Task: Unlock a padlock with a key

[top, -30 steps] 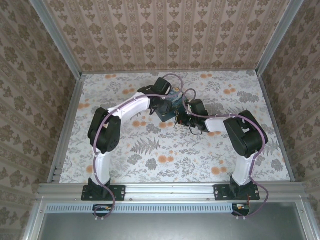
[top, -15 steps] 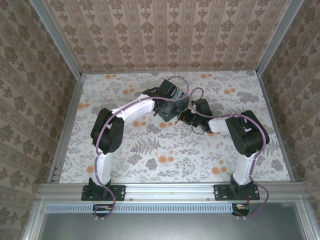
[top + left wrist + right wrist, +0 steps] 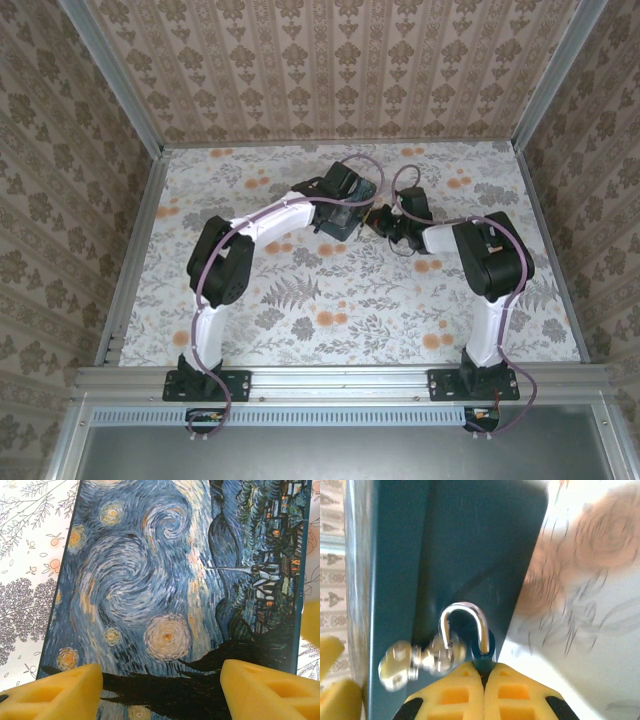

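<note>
Blue painted box (image 3: 150, 580) stands just behind the padlock (image 3: 463, 625).

Padlock (image 3: 463, 607), silver shackle arched upright against the dark teal box (image 3: 470, 540) wall, body hidden

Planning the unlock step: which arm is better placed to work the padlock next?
Right, probably: its shut fingers sit at the padlock on the box side; the left fingers are spread over the painted lid.
</note>
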You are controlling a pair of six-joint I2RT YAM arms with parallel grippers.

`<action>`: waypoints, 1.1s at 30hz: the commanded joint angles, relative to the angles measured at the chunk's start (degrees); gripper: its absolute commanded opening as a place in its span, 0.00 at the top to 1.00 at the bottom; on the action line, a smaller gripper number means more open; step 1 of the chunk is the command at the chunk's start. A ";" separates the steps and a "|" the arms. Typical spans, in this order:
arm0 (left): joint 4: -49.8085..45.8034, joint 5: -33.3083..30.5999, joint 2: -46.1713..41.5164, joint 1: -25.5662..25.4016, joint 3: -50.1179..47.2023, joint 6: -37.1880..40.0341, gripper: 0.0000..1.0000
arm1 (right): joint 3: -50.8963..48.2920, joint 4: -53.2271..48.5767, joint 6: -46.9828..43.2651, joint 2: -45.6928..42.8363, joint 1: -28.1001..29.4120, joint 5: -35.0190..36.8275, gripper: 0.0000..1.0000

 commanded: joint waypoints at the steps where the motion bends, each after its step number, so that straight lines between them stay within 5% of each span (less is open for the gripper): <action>1: -10.20 -0.23 5.26 -0.30 -2.04 2.26 0.32 | 4.92 -3.62 -0.32 1.55 -3.40 -1.87 1.00; 16: -9.45 5.15 1.38 0.50 1.12 -0.32 0.26 | -12.20 1.94 -1.15 -11.34 -3.93 -5.05 1.00; 26: -7.34 9.00 -8.16 1.95 1.88 -2.23 0.22 | -20.38 -5.05 -7.66 -23.80 6.40 -3.47 1.00; 33: -6.40 8.90 -15.01 3.50 0.49 -2.92 0.18 | -20.74 -6.21 -8.41 -24.80 17.27 -1.17 1.00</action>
